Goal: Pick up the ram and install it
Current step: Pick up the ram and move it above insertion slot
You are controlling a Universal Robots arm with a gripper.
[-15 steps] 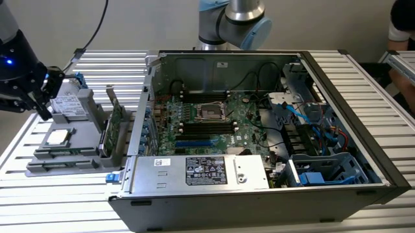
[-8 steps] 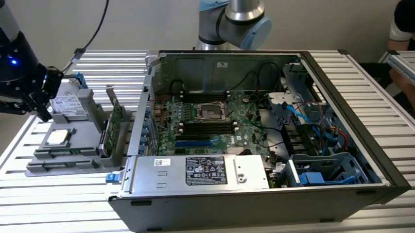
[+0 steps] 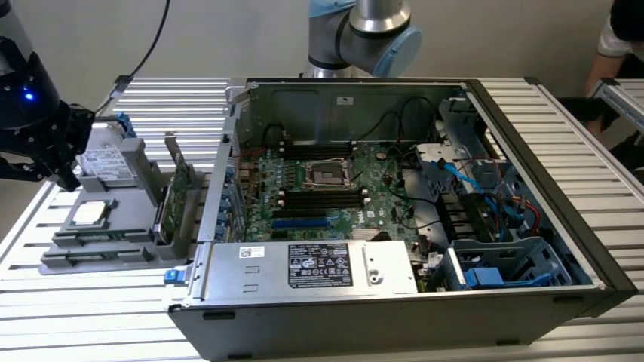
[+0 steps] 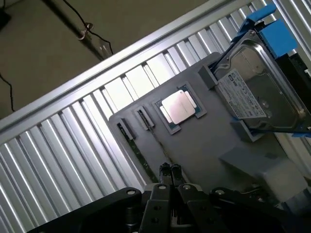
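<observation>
Nearest in the exterior view, at six o'clock, the open computer case [image 3: 593, 279] shows its silver power supply [image 3: 312, 265] along the front rim. Bare slatted table [image 3: 60, 317] lies free at seven and five o'clock.

At eight o'clock, just beside the case's wall, sits the grey tray [image 3: 101, 260]. The ram [image 3: 89, 238] stands on its long edge in a slot at the tray's near end, a thin green stick with open table beyond its outer edge. Behind it rests the square silver processor chip [image 3: 90, 213], and further back the hard drive [image 3: 105, 162] stands on edge in blue rails. The taller expansion card [image 3: 181, 200] stands upright between the tray's flat part and the case, walling off the straight way across.

At nine o'clock the gripper [image 3: 69, 179] hangs over the tray's outer edge, near the drive, its fingers together with nothing seen between them. In the wrist view the gripper's [image 4: 169, 171] tips meet above the tray beside the ram's [image 4: 142, 154] long edge; whether they touch it cannot be told.

Inside the case, the motherboard [image 3: 302, 188] lies open from above, with black memory slots [image 3: 322, 197] on the near side of the processor socket [image 3: 327, 173]. Cables and drive cages crowd three o'clock.

At twelve the arm [image 3: 367, 34] rises behind the case; at two o'clock a person [image 3: 619, 45] stands well apart.
</observation>
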